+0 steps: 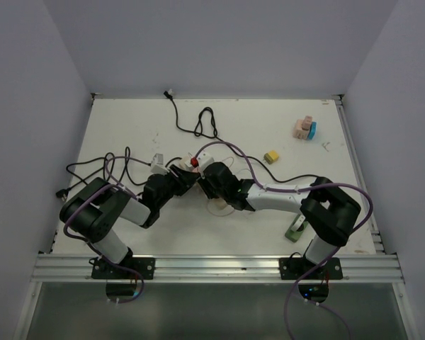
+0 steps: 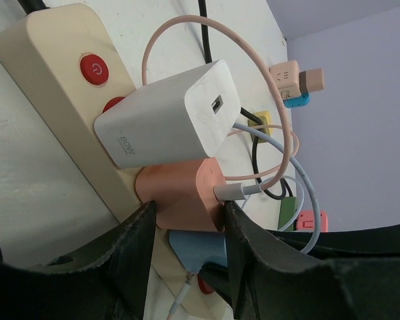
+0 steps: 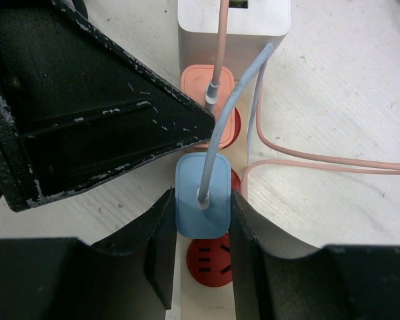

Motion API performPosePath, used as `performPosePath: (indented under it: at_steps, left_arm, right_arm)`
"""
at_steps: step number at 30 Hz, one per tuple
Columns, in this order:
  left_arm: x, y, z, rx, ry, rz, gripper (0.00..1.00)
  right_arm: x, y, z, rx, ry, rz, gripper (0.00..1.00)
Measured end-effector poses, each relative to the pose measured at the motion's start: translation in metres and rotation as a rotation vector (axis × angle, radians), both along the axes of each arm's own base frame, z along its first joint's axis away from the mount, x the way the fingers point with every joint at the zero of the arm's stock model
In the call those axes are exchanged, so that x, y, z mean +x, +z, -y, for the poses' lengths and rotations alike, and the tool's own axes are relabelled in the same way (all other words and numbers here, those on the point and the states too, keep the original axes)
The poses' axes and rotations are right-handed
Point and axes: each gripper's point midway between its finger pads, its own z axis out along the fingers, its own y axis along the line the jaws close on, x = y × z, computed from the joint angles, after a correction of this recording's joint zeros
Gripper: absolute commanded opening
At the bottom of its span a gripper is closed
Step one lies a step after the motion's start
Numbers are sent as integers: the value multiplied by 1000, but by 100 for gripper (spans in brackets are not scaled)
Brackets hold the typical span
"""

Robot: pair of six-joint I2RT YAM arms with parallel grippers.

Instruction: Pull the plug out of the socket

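Observation:
A cream power strip (image 2: 47, 60) with red sockets carries three plugs in a row: a white charger (image 2: 167, 120), an orange plug (image 2: 177, 197) and a blue plug (image 2: 197, 247). My left gripper (image 2: 187, 210) is shut on the orange plug, with a finger pressed against each of its sides. In the right wrist view my right gripper (image 3: 201, 197) is shut on the blue plug (image 3: 190, 213), whose pale blue cable leads upward. Just past it sits the orange plug (image 3: 200, 80), with a left finger (image 3: 100, 113) against it. Both grippers meet mid-table (image 1: 195, 173).
A bare red socket (image 3: 210, 263) lies below the blue plug. Pink and blue cables loop to the right of the strip. A black cable (image 1: 205, 124) trails at the back. Coloured blocks (image 1: 304, 129), a yellow piece (image 1: 271, 156) and a green item (image 1: 295, 230) lie to the right.

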Motion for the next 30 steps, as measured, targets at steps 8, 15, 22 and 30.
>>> performPosePath:
  at_steps: [8, 15, 22, 30]
  left_arm:
    - [6, 3, 3, 5, 14, 7, 47]
    - [12, 6, 8, 14, 25, 8, 47]
    - [19, 11, 10, 12, 34, 19, 47]
    - [24, 14, 14, 11, 36, 25, 46]
  right_arm:
    - [5, 6, 2, -7, -14, 14, 0]
    - [10, 10, 5, -22, -36, 18, 0]
    - [15, 17, 6, -22, -58, 25, 0]
    - [19, 22, 10, -8, -94, -1, 0]
